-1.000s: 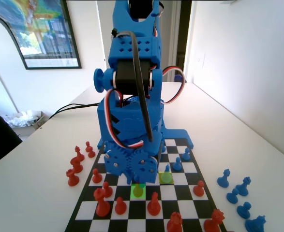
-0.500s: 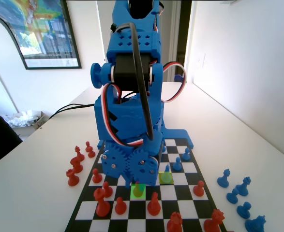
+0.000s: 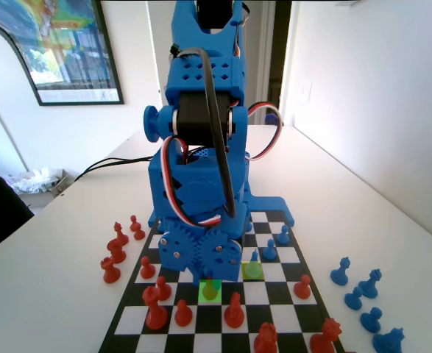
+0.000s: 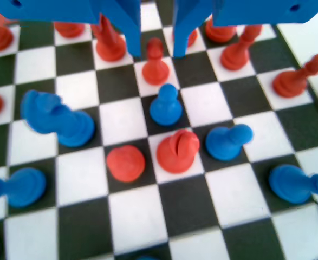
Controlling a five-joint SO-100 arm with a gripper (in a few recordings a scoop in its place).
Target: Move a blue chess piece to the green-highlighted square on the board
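Wrist view: gripper [image 4: 156, 49] hung nearly closed above the board [image 4: 131, 216]. Red chess piece [image 3: 211, 283] apparently stood on the green-highlighted square [image 3: 210, 290].

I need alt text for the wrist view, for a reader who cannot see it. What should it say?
The gripper hangs nearly closed from the top edge, its two jaws either side of a red pawn on the board. Just below stands a blue pawn, with more red and blue chess pieces on the squares around.
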